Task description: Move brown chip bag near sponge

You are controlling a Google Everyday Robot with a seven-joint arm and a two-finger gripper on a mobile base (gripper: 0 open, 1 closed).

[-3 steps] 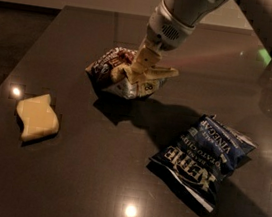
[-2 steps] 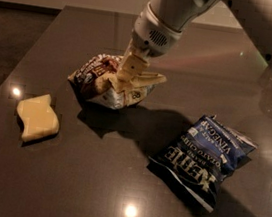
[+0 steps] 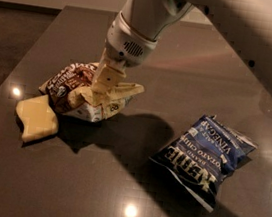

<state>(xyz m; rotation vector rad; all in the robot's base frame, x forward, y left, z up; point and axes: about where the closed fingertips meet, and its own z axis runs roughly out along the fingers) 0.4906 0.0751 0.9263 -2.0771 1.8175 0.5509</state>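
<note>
The brown chip bag [image 3: 71, 85], dark brown with white lettering and cream edges, is crumpled in my gripper [image 3: 99, 95] at the left of the dark table. The gripper comes down from the upper right and is opening at the bag's right side. The pale yellow sponge [image 3: 36, 117] lies at the lower left, its upper right corner at the bag's lower left edge. The bag's underside is hidden, so I cannot tell if it rests on the table.
A dark blue Kettle chip bag [image 3: 205, 155] lies flat on the right of the table [image 3: 113, 198]. My arm [image 3: 228, 27] spans the upper right. The table's left edge runs close behind the sponge, with floor beyond.
My gripper has carried the brown chip bag leftward and toward the front, from the table's middle to right beside the sponge. The sponge and blue bag have not moved.
</note>
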